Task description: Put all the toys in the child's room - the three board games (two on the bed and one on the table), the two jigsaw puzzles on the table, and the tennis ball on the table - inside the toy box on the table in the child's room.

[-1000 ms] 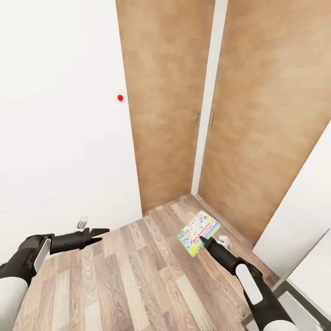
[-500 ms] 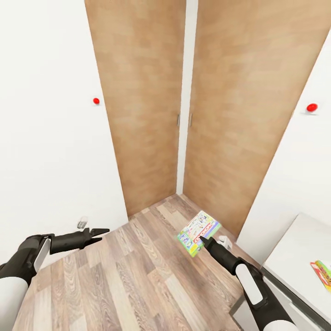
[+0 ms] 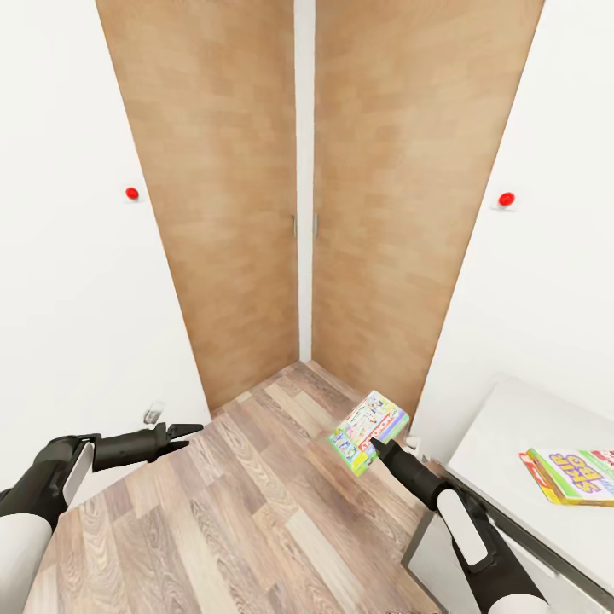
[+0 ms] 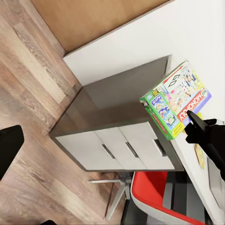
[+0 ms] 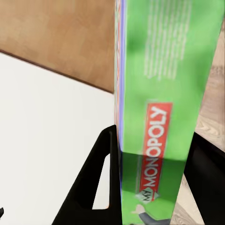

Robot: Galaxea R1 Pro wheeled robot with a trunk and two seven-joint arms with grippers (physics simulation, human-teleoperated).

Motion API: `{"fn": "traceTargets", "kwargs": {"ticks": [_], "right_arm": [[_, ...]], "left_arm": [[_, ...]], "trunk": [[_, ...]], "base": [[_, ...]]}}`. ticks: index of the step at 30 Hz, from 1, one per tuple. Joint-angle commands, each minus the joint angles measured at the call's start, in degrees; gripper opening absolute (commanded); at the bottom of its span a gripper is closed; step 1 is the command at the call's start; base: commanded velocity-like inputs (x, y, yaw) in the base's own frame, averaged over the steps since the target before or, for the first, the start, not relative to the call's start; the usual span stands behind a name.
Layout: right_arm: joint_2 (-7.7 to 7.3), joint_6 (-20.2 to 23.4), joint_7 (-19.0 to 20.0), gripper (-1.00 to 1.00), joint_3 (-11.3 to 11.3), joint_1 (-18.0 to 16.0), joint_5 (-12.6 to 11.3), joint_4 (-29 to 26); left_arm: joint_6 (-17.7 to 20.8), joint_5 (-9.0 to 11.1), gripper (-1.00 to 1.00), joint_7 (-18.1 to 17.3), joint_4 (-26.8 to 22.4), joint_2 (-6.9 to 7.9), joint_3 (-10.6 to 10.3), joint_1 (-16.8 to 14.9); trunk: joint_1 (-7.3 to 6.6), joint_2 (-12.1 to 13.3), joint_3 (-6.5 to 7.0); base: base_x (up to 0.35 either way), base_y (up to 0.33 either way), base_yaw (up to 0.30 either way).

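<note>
A: Where is the green-edged board game (image 3: 368, 431)?

B: Clamped in the right end effector (image 3: 376, 444), held in the air above the wood-plank floor (image 3: 247, 512), near the corner where two wooden doors (image 3: 375, 188) meet. In the right wrist view a black finger (image 5: 101, 178) sits on each side of its green edge.

A: How is it oriented?

B: Tilted, printed face up toward the head camera, long axis running across the end effector.

A: And the left end effector (image 3: 189, 430)?

B: Holding nothing, out over the floor; it's open.

A: Anything on the bench (image 3: 503, 443)?

B: Another board game (image 3: 576, 476) lies flat on the white top, well apart from the held one.
</note>
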Motion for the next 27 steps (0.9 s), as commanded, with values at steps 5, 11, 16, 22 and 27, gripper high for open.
{"fn": "traceTargets", "kwargs": {"ticks": [5, 11, 16, 22, 27], "right_arm": [[0.03, 0.55, 0.10, -1.00, -0.12, -0.07, -0.59, -0.01], [0.03, 0.53, 0.10, -1.00, -0.14, -0.07, -0.58, -0.01], [0.03, 0.55, 0.11, -1.00, -0.14, -0.07, -0.63, -0.01], [0.03, 0.52, 0.10, -1.00, -0.14, -0.07, -0.61, -0.01], [0.03, 0.53, 0.15, -1.00, -0.14, -0.07, -0.62, -0.01]], "left_arm": [[0.37, 0.17, 1.00, -0.07, -0.01, 0.05, 0.03, -0.03], [0.40, 0.17, 1.00, -0.07, -0.01, 0.10, 0.07, -0.03], [0.33, 0.17, 1.00, -0.07, -0.01, 0.03, 0.03, -0.03], [0.35, 0.17, 1.00, -0.07, 0.00, 0.08, 0.08, -0.04], [0.35, 0.17, 1.00, -0.07, -0.01, 0.06, 0.07, -0.03]], "trunk": [[0.03, -0.12, 0.13], [0.03, -0.12, 0.43], [0.03, -0.12, 0.68], [0.03, -0.12, 0.99], [0.03, -0.12, 1.24]], "base": [[-0.003, 0.000, -0.262], [0.000, 0.000, -0.262], [0.000, 0.000, -0.262], [0.000, 0.000, -0.262], [0.000, 0.000, -0.262]]}}
